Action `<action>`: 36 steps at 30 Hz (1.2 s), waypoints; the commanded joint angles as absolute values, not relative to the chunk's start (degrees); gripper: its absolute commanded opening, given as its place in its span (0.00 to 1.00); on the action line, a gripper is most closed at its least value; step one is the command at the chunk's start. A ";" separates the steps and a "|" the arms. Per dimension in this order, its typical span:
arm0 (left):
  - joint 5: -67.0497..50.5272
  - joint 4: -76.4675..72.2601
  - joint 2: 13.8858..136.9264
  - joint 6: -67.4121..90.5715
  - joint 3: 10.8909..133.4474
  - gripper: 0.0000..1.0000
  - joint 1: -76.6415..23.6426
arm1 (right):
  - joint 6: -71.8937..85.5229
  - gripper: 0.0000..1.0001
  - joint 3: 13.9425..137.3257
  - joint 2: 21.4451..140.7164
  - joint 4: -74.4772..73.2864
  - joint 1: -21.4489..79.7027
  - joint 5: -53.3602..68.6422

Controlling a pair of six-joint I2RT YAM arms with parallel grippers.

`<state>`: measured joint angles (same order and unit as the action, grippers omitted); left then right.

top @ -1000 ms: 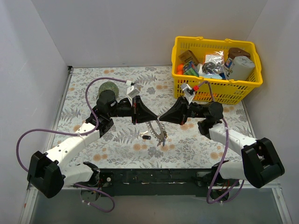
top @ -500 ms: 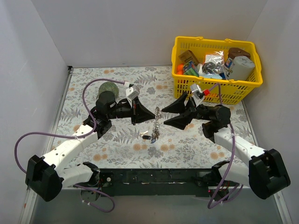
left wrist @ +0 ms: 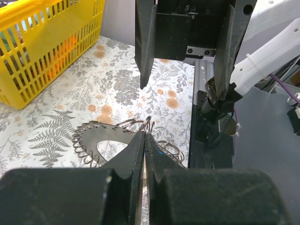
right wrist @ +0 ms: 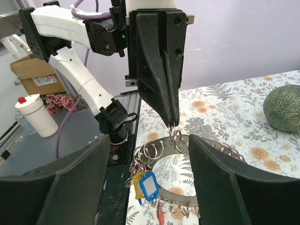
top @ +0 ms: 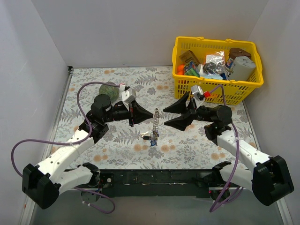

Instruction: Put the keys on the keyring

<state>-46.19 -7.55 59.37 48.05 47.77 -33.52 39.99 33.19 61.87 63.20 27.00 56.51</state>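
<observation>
Keyring (top: 155, 124) hangs over the middle of the table (top: 187, 140), pinched at its top by the tightly closed left gripper (top: 153, 113), keys (top: 150, 137) dangling beneath. Right gripper (top: 164, 116) stands wide open just beside it, holding nothing.

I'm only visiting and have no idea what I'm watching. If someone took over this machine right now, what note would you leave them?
Left gripper: shut on a small wire loop of the large grey metal keyring, which hangs from it.
Right gripper: open, facing the ring, holding nothing.
Done: keys with blue, yellow and red plastic heads dangle from the ring.
Left: a small dark piece beside the ring's low end may be a loose key; check it, thread it if so.
</observation>
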 commanded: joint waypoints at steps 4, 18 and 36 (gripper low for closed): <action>-40.36 -8.18 53.71 39.82 45.09 0.00 -34.80 | 38.58 0.73 34.80 61.79 63.72 26.72 56.86; -32.43 -5.19 49.92 30.93 43.24 0.00 -37.00 | 38.67 0.70 35.33 63.54 63.19 26.81 58.01; -33.31 -9.76 58.70 46.05 44.21 0.00 -37.09 | 31.56 0.42 34.02 65.56 54.14 28.21 58.54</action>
